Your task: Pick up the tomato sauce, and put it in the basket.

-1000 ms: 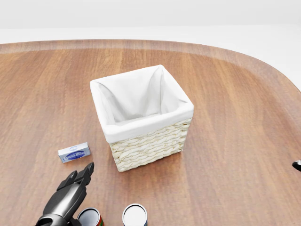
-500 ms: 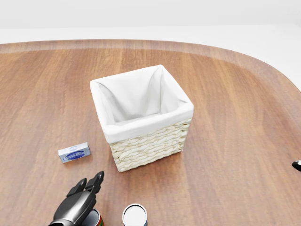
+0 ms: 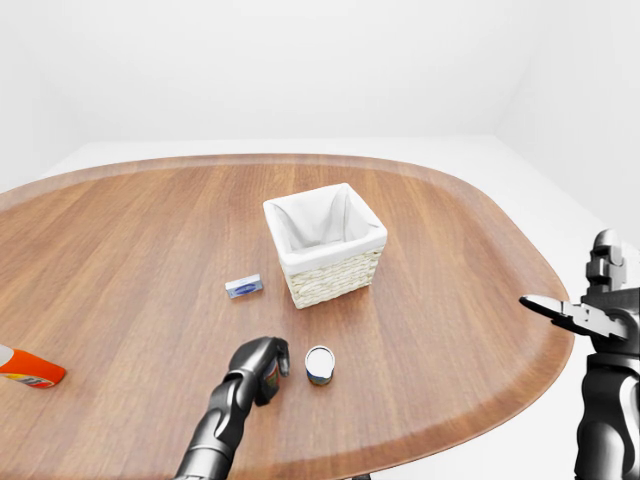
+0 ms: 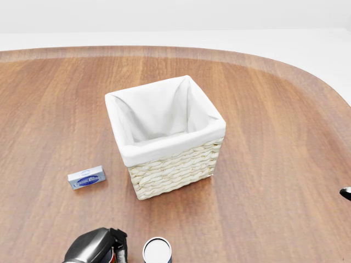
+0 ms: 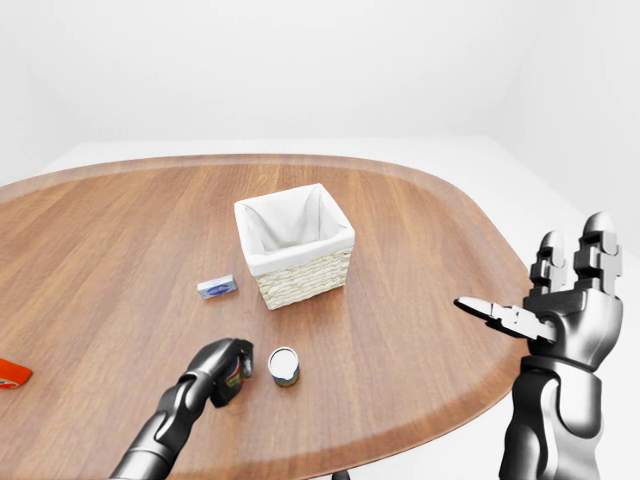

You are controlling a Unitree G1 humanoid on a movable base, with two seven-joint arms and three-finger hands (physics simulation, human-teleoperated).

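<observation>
Pale woven basket [image 4: 175, 170], white lining; brown table [image 4: 274, 164].

The left hand [image 4: 97, 247] is being shown at the bottom edge of the head view, its dark knuckles curled over a red-labelled can [image 4: 113, 255] that is mostly being hidden beneath it. Just right of the hand, a white-topped can [image 4: 157, 250] is being seen standing upright. Above and left of the hand, a small blue-and-white box [image 4: 86, 177] is lying flat on the wooden table [image 4: 274, 126]. Above and right of the hand, a wicker basket [image 4: 167, 137] with white lining is standing.
</observation>
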